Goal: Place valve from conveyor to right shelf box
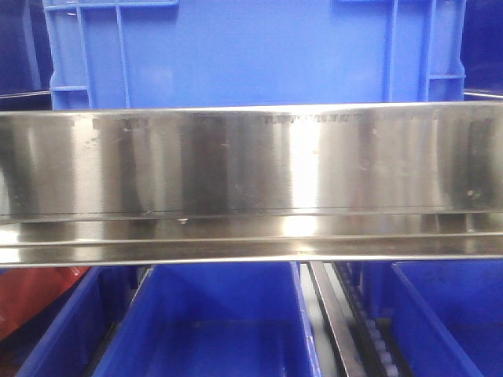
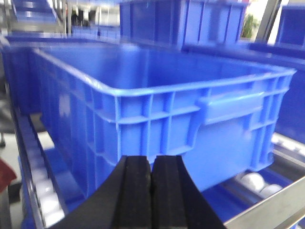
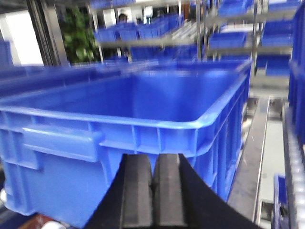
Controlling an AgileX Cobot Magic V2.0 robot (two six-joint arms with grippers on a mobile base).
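No valve and no conveyor belt show in any view. My left gripper (image 2: 152,160) is shut and empty, its black fingers pressed together, just in front of the near corner of a big blue plastic box (image 2: 190,109) on a roller shelf. My right gripper (image 3: 153,157) is shut and empty, close to the near wall of a blue box (image 3: 119,105) that looks empty inside. In the front view the same kind of blue box (image 1: 251,51) stands behind a shiny steel shelf rail (image 1: 251,181). Neither gripper shows in the front view.
Below the steel rail are more blue bins (image 1: 220,322) and a roller track (image 1: 338,322); something red (image 1: 39,294) sits at lower left. White rollers (image 2: 255,183) and a steel edge (image 2: 271,205) lie under the left box. Racks of blue bins (image 3: 190,28) fill the background.
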